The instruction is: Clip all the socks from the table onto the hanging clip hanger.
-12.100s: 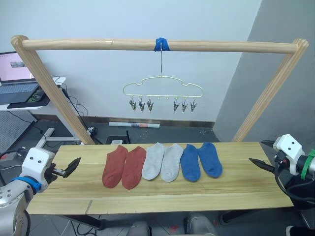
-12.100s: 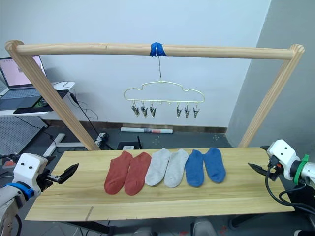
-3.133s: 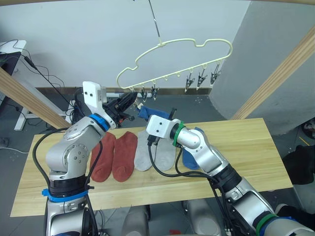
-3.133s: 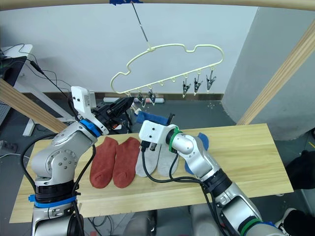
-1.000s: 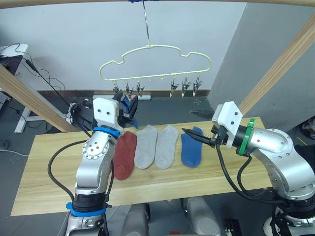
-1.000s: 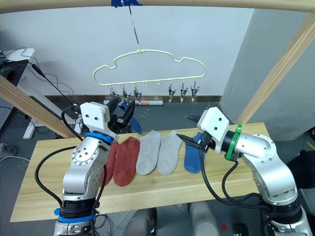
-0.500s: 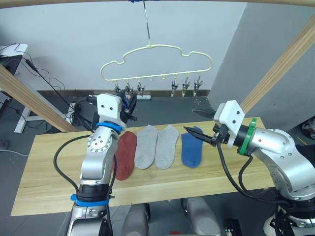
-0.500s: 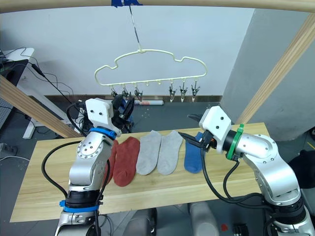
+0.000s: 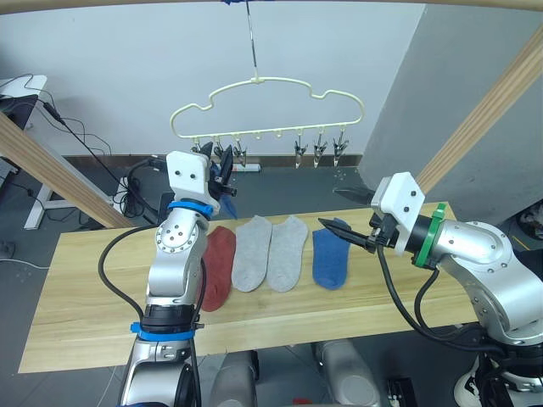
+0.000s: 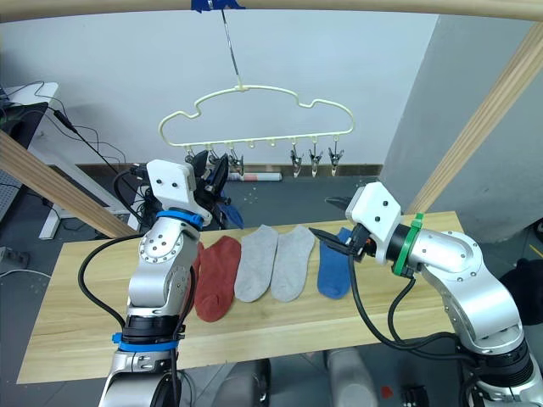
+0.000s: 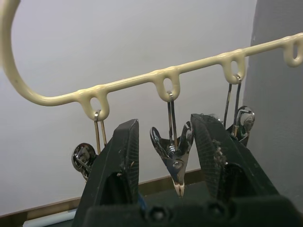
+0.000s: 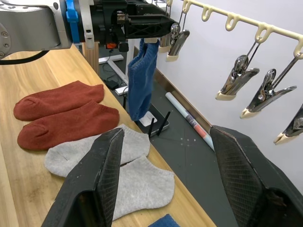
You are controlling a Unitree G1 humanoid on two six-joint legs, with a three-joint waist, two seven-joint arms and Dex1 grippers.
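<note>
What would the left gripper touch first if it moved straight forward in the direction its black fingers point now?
Most likely the small metal clip hanging from the cream wire hanger: it hangs between the left gripper's open fingers, though depth is unclear.

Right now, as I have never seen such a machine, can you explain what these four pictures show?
It is a humanoid robot with two arms. Two pictures come from its head, looking down; the other two from cameras on its wrists. On the table lie two red socks, two grey socks and one blue sock. The left gripper, open, straddles a clip of the hanger, where a second blue sock hangs. The right gripper hovers open, holding nothing.
</note>
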